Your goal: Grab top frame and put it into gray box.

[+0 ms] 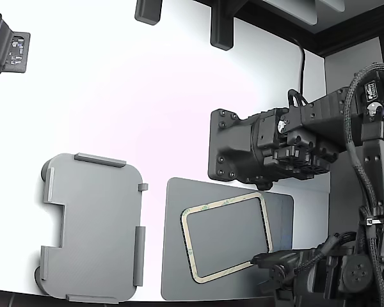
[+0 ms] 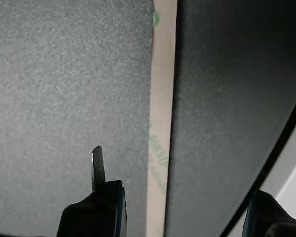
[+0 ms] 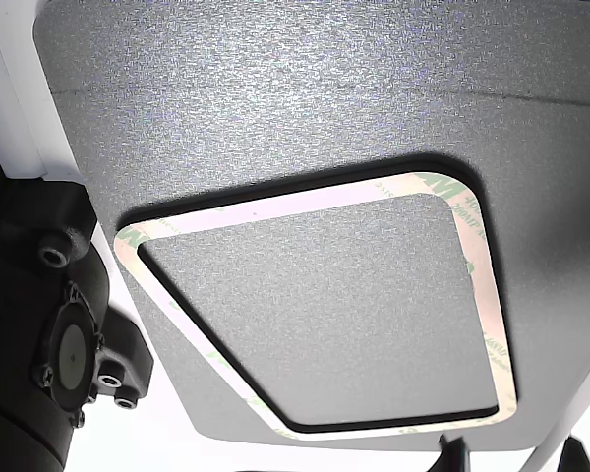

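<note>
Looking at the exterior view, you've got the top frame (image 1: 226, 238) lying flat on the dark gray plate (image 1: 176, 243), tilted a bit against the plate's edges, with the plate's surface showing through its open middle. The gray box (image 1: 93, 227) sits on the white tabletop (image 1: 128, 96) just off the plate toward the exterior view's left, not touching it, and nothing's in it.

Your end effector (image 2: 180, 197) is down low right at the frame's edge that faces away from the box. In the wrist view its two tips are spread apart, one thin finger (image 2: 97, 165) over the plate inside the ring and the other outside it, so the cream strip of the frame runs between them. Can't tell if either tip is actually touching the frame.

The big black arm body (image 1: 269, 144) hangs above the plate's far side.
</note>
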`<state>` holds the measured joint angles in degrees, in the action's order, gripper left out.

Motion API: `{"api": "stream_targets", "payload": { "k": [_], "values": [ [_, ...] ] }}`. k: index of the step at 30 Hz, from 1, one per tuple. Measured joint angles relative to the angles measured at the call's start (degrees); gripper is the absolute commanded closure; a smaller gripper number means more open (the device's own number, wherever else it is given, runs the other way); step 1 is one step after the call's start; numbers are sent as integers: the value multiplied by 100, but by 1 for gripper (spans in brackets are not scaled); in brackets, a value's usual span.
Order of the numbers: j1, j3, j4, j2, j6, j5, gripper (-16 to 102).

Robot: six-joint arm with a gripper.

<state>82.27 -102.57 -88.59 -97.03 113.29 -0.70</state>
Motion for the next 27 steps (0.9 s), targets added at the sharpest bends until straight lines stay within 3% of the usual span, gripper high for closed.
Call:
{"api": "stream_targets", "payload": {
  "k": [9,18,27],
  "values": [
    [369,105,44,589,-185,-35,-14],
    [492,35,176,589,-694,272,0],
    [624,-396,343,325,-905,185,5]
  ]
}}
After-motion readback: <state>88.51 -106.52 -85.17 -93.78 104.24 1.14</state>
